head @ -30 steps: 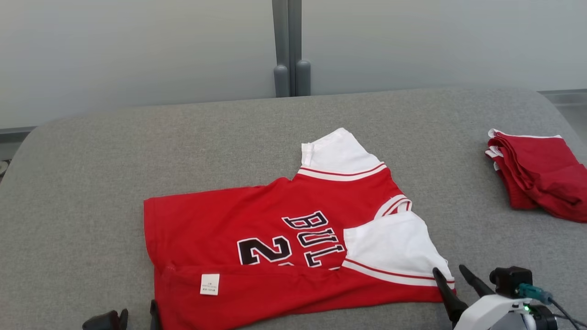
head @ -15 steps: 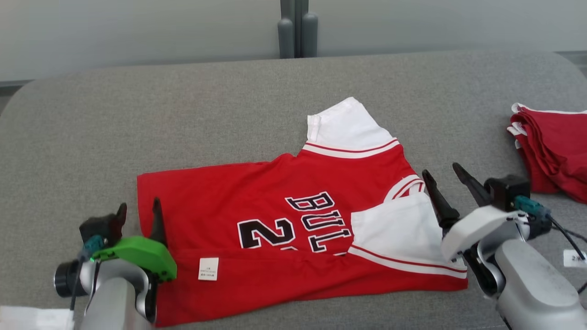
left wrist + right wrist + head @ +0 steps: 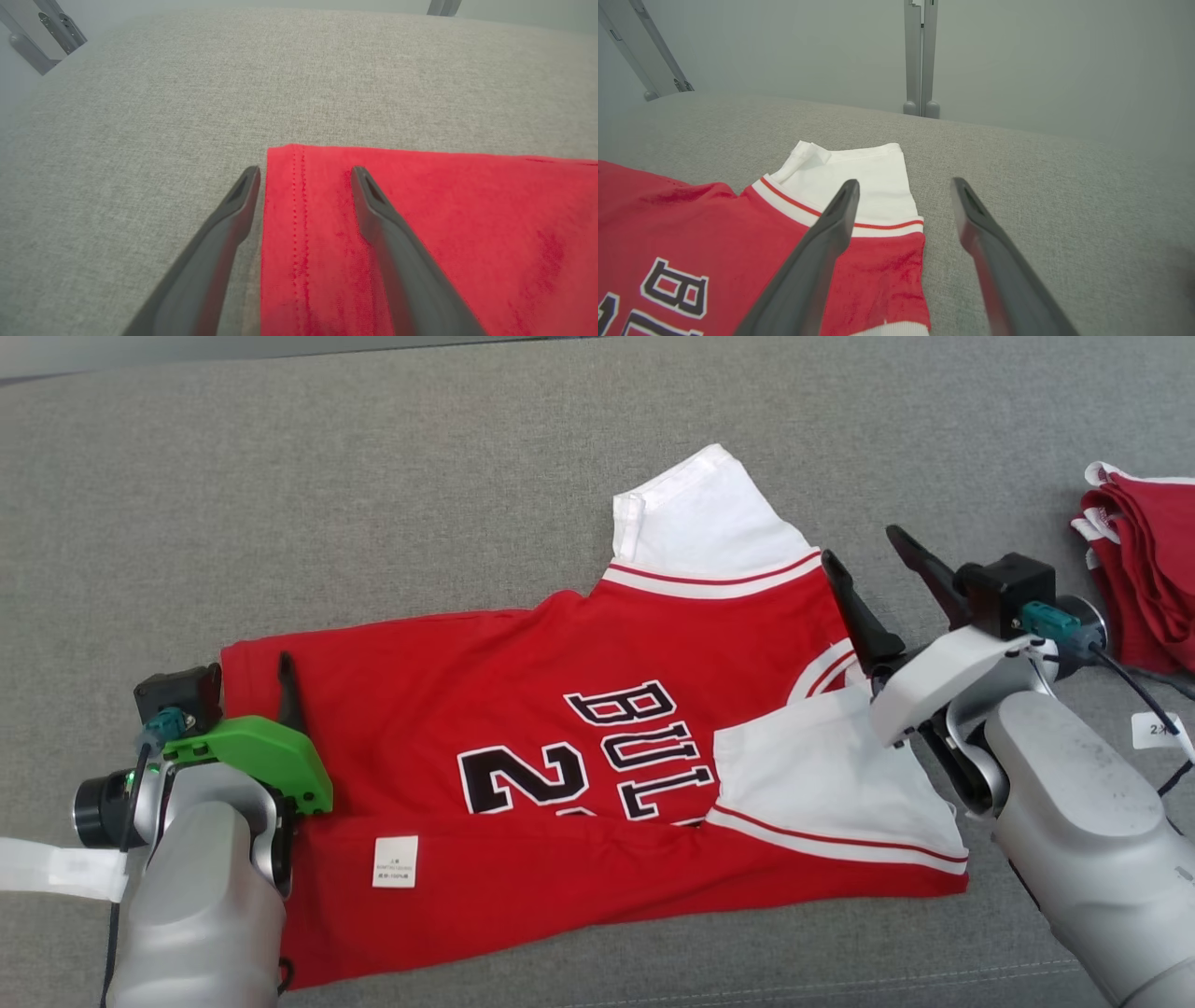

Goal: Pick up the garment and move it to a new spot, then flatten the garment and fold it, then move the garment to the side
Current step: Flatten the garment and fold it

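A red jersey (image 3: 523,709) with white sleeves and black lettering lies flat on the grey padded table (image 3: 373,476), its near long edge folded over so a white label (image 3: 395,861) shows. My left gripper (image 3: 247,679) is open over the jersey's far left corner; in the left wrist view this gripper (image 3: 304,173) has one finger over the grey pad and the other over the red hem (image 3: 299,224). My right gripper (image 3: 864,549) is open at the jersey's right edge, beside the far white sleeve (image 3: 700,527). In the right wrist view it (image 3: 906,184) straddles that sleeve's (image 3: 859,177) edge.
A stack of folded red garments (image 3: 1144,588) sits at the table's right edge, with a small white tag (image 3: 1156,730) just before it. Grey posts (image 3: 920,56) stand behind the table's far side. Bare grey pad stretches beyond and to the left of the jersey.
The head camera has tilted down. Both arms have reached forward: the left gripper to the jersey's far left corner, the right gripper past the near sleeve to the far one. Both stay open.
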Controlling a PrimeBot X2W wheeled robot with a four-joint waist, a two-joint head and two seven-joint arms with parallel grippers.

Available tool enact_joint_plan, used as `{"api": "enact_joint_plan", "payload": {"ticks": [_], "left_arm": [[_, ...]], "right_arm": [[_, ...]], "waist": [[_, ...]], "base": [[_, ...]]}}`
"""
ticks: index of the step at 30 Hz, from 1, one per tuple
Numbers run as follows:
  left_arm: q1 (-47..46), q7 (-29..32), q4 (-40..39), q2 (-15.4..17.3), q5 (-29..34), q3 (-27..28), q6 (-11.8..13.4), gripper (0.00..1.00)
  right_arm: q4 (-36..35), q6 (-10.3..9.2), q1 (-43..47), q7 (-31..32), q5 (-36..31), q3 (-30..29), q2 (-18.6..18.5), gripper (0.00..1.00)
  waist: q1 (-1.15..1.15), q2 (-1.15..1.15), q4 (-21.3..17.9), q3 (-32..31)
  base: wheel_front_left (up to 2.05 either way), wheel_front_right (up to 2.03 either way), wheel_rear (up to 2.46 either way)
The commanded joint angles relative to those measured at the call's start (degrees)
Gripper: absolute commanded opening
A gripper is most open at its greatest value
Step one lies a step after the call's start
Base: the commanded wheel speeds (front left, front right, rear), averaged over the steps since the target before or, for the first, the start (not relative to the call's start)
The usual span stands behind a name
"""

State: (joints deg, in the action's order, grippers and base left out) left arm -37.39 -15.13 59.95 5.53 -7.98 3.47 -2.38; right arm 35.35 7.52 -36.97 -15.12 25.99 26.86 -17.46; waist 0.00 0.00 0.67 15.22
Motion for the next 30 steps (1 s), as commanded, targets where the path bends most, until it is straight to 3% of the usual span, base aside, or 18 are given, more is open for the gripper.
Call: {"api": "enact_joint_plan", "payload": {"ticks": [1,3,4,5,6,13,21,27,30], "left_arm": [[-1.48,0.03,0.29,0.53,0.36,-0.21,0.54,1.0],[-2.43,0.03,0.82,0.52,0.54,-0.58,0.66,1.0],[-2.96,0.03,0.96,0.51,0.66,-0.74,0.48,0.8],[-3.38,0.03,1.15,0.41,0.89,-1.02,0.33,0.46],[-3.75,0.03,1.09,0.25,0.77,-1.04,0.21,0.0],[-5.81,0.03,-1.62,-1.18,0.9,-2.44,-0.16,0.0],[-7.41,0.03,-3.03,-2.4,-0.3,-4.93,-1.14,0.0],[-7.94,0.04,-4.81,-2.56,-6.03,-10.23,-1.77,0.0],[-7.86,0.03,-5.81,-2.54,-9.05,-13.81,-0.88,0.0]], "right_arm": [[-0.05,-0.09,-1.1,-0.01,-0.2,0.15,-0.37,1.0],[0.08,-0.09,-2.7,-0.01,-0.23,0.96,-0.48,1.0],[0.43,-0.09,-3.57,-0.01,-0.01,1.17,-0.52,1.0],[0.94,-0.09,-4.49,-0.01,0.15,1.53,-0.69,1.0],[1.48,-0.09,-5.46,0.01,0.04,1.99,-0.9,1.0],[7.71,-0.09,-14.8,2.95,-0.17,5.28,-1.49,1.0],[17.56,-0.09,-23.4,12.15,1.8,7.15,-0.3,1.0],[22.86,-0.09,-28.29,14.08,0.43,9.36,-0.67,1.0],[26.1,-0.09,-29.62,15.19,0.96,8.99,-0.24,1.0]], "waist": [[0.0,0.0,-0.27,1.79],[0.0,0.0,0.03,2.53],[0.0,0.0,0.27,2.88],[0.0,0.0,0.57,3.27],[0.0,0.0,0.89,3.61],[0.0,0.0,4.57,6.35],[0.0,0.0,8.71,9.26],[0.0,0.0,11.04,11.38],[0.0,0.0,12.04,12.12]], "base": [[0.0,0.0,0.0],[0.0,0.0,0.0],[0.0,0.0,0.0],[0.0,0.0,0.0],[0.0,0.0,0.0],[0.0,0.0,0.0],[0.0,0.0,0.0],[0.0,0.0,0.0],[0.0,0.0,0.0]]}}
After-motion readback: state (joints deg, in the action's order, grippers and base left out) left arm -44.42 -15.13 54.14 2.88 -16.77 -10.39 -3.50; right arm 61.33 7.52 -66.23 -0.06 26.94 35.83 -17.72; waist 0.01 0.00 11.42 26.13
